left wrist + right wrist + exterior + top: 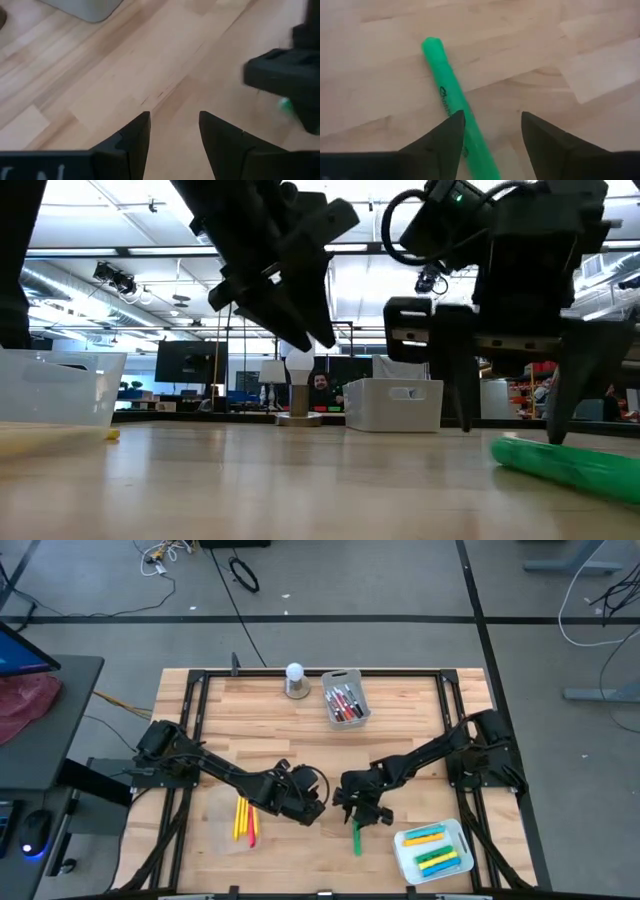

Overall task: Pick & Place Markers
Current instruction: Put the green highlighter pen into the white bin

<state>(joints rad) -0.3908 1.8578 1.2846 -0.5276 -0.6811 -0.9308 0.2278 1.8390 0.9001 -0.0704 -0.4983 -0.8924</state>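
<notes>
One marker: a green marker point(451, 102) lies flat on the table point(400, 730), free, just beside my right gripper point(490, 131).
Right gripper: fingers half open, holding nothing, low over the marker.
Left gripper point(172, 131): parted, empty, waiting near table centre.
Trays: colours mixed; I judge green belongs in the near-right tray point(405, 856).

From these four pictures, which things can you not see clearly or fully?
- Green marker: right wrist view, its near end is cut off by the picture's bottom edge.
- Markers in the grey bin: high view, too small to count.
- Left gripper: left wrist view, only the open fingertips show.
</notes>
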